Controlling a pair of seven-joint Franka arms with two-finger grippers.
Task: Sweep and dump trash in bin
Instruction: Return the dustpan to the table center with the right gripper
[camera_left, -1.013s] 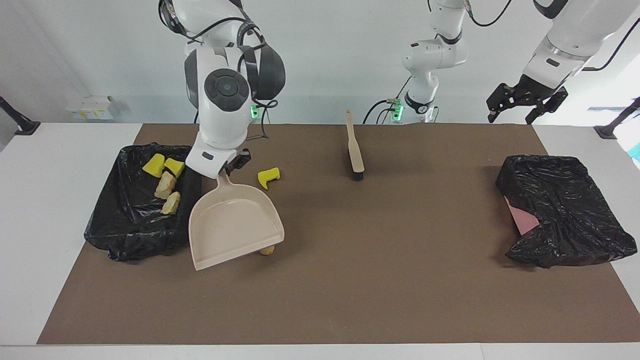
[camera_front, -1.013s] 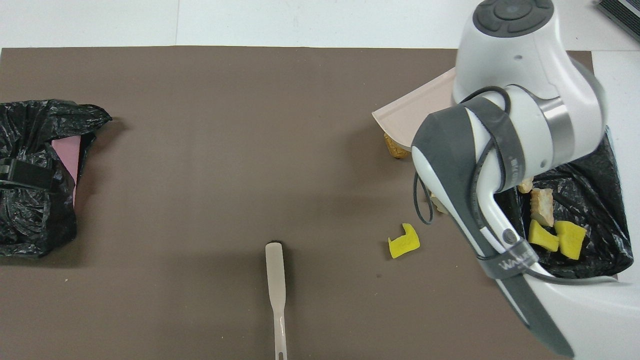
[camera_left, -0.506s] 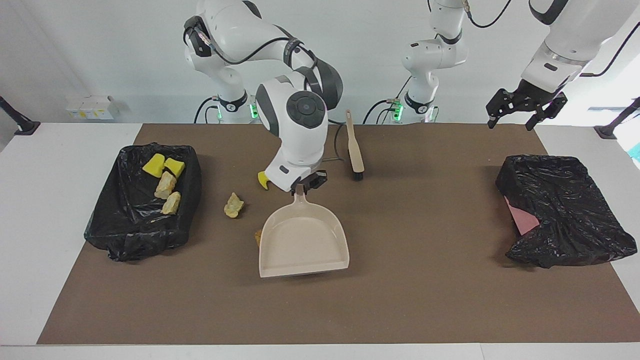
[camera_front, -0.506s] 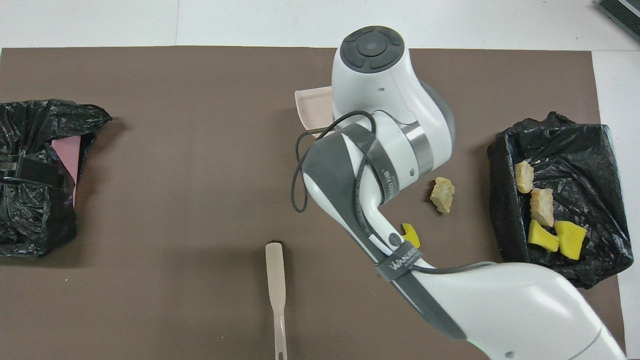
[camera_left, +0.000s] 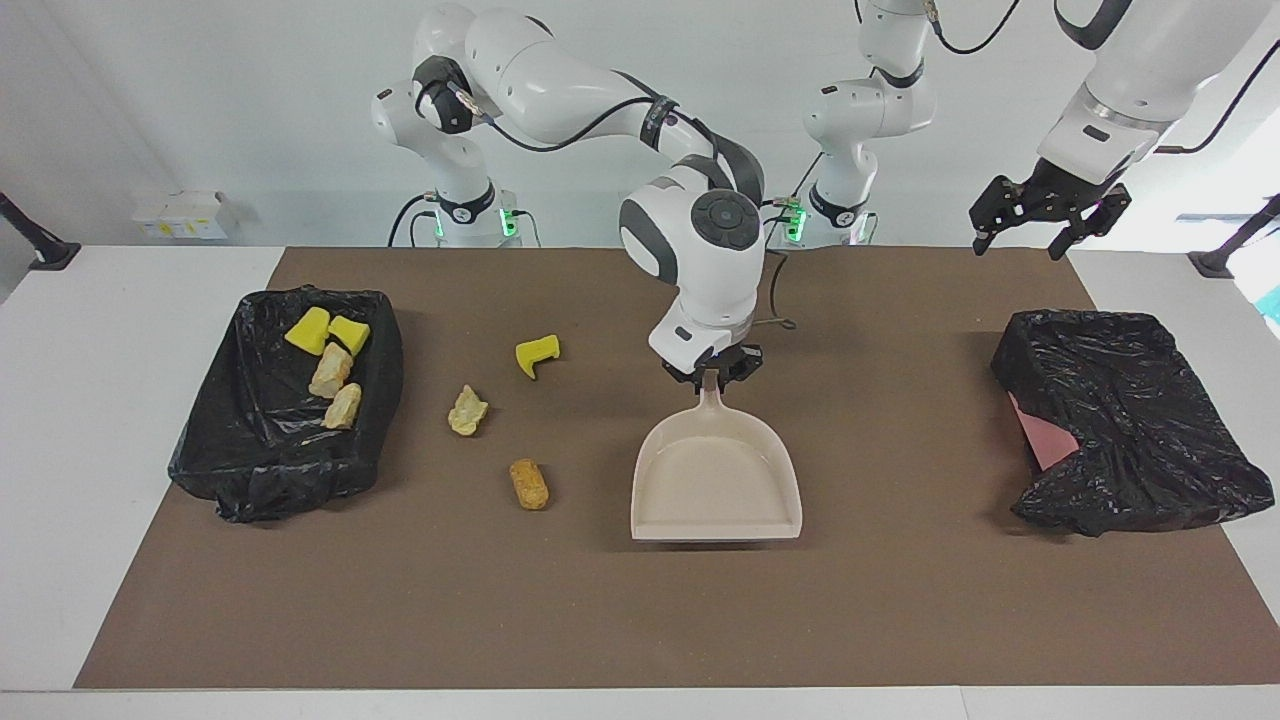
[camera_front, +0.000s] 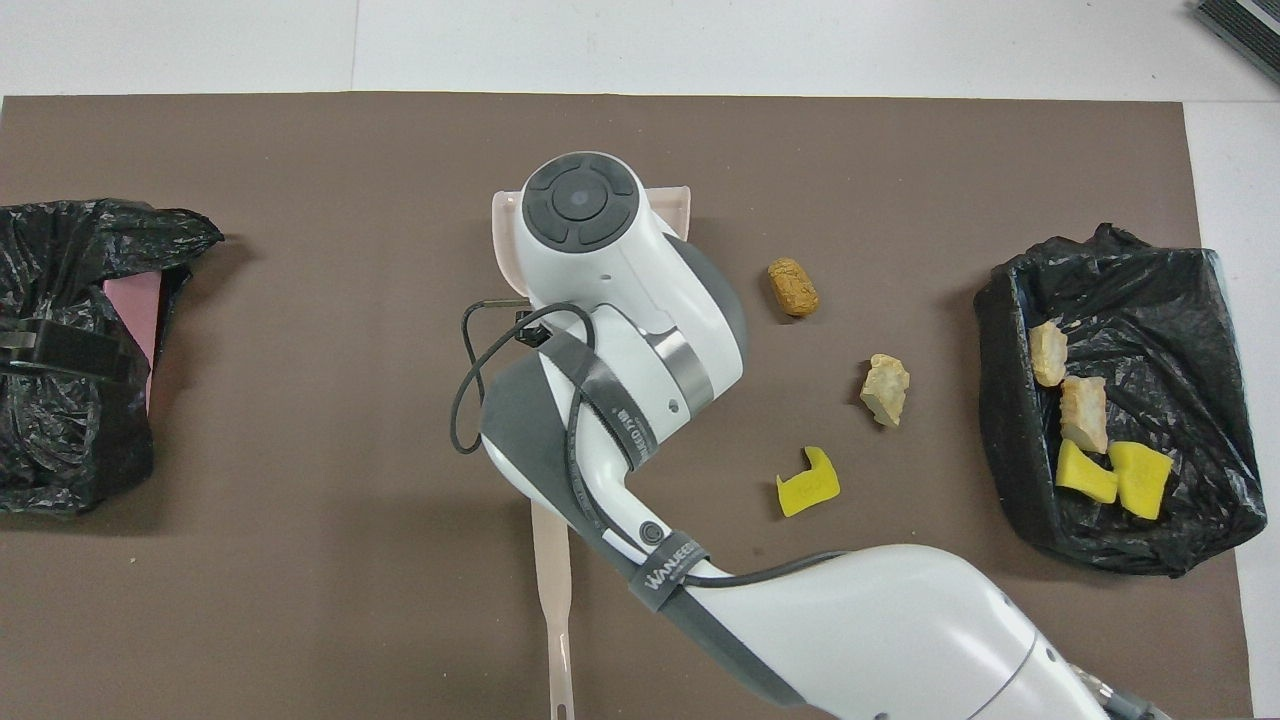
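1. We see the right gripper (camera_left: 712, 372) now over the middle of the brown mat (camera_left: 900, 600), where a second ago it stood beside the lined bin (camera_left: 290, 400) at the right arm's end of the desk (camera_left: 100, 400).
2. Its fingers are clamped on the handle of the beige dustpan (camera_left: 716, 485), and the pan has come across with it; its mouth faces away from the robots and it looks empty.
3. With the pan gone from there, three bits of trash lie bare on the mat between bin and pan: a yellow sponge chunk (camera_left: 537, 354), a pale beige lump (camera_left: 467, 410) and an orange-brown lump (camera_left: 529, 483).
4. The orange-brown lump, earlier half tucked under the pan's edge, now sits well apart from it.
5. Inside the lined bin we count the same four pieces as before: two yellow chunks (camera_left: 327, 331) and two pale lumps (camera_left: 336, 387).
6. In the overhead view the right arm (camera_front: 620, 330) now covers only the bristle tip of the brush (camera_front: 552, 590); the rest shows.
7. The left gripper (camera_left: 1045, 215) waits with fingers spread wide, holding nothing, up above the left arm's end of the desk, barely shifted from a second ago.
8. The second bin (camera_left: 1130, 430), under its crumpled black bag, lies there unchanged.
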